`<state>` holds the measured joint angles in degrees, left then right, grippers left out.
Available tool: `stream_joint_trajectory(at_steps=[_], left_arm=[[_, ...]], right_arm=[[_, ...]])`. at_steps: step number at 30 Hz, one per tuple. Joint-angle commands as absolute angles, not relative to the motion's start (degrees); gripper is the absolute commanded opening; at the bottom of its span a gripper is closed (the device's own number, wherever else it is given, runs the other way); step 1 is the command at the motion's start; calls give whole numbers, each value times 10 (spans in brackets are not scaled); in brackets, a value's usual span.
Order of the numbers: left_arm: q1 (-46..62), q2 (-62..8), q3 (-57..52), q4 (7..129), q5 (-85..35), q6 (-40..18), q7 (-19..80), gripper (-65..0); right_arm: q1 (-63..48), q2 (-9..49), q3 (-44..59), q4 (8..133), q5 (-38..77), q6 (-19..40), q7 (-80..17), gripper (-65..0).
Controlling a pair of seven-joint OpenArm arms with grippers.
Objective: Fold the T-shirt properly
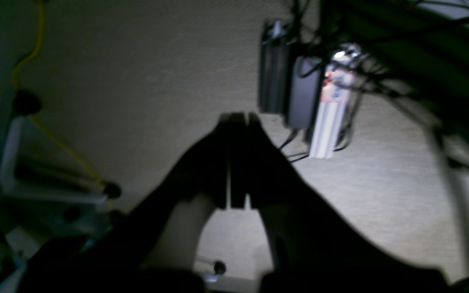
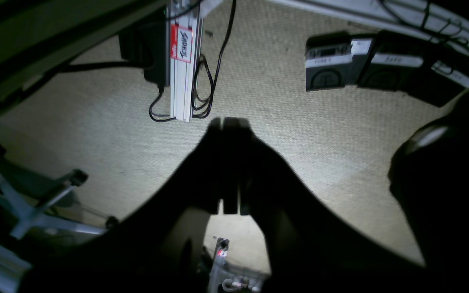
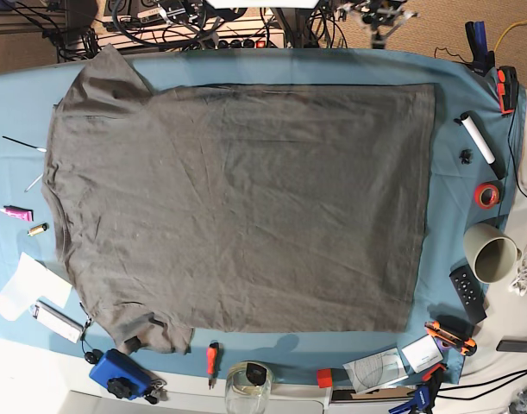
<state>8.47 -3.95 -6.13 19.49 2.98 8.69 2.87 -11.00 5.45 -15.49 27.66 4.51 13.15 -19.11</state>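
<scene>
Both arms hang off the table over beige carpet: the left gripper point(image 1: 237, 118) and right gripper point(image 2: 230, 122) each point at 12 o'clock in their wrist views, fingers pressed together on nothing. On the tablecloth point(image 3: 453, 95), a cup point(image 3: 492, 253) at 3 o'clock and a glass jar point(image 3: 248, 388) at 6 o'clock show no clear contents. The T-shirt point(image 3: 237, 207) lies flat mid-table, long axis 9-to-3, sleeves at 9, hem at 3.

T-shirt point(image 3: 237, 207) lies flat on the teal tablecloth point(image 3: 13, 103).
</scene>
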Motion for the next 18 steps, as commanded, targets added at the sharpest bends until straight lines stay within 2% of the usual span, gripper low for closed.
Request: stream_joint_trajectory(at_steps=[1,8,13,18], left_arm=[[98,-47,-62,207,20,91,29,-650],[199,-82,-62,331,-45,91,31,-650],[283,-95,-62,438,-48,91,31,-650],[370,-101,-62,559,-71,91,58,-650]], right_arm=[[-121,63,-153,296,47,134,-192,-650],[-210,107,-153,453,47,128,-213,-650],[-283,145,-150,571,47,113,-235,-650],[-375,159,-92,689,51,113,-264,-650]])
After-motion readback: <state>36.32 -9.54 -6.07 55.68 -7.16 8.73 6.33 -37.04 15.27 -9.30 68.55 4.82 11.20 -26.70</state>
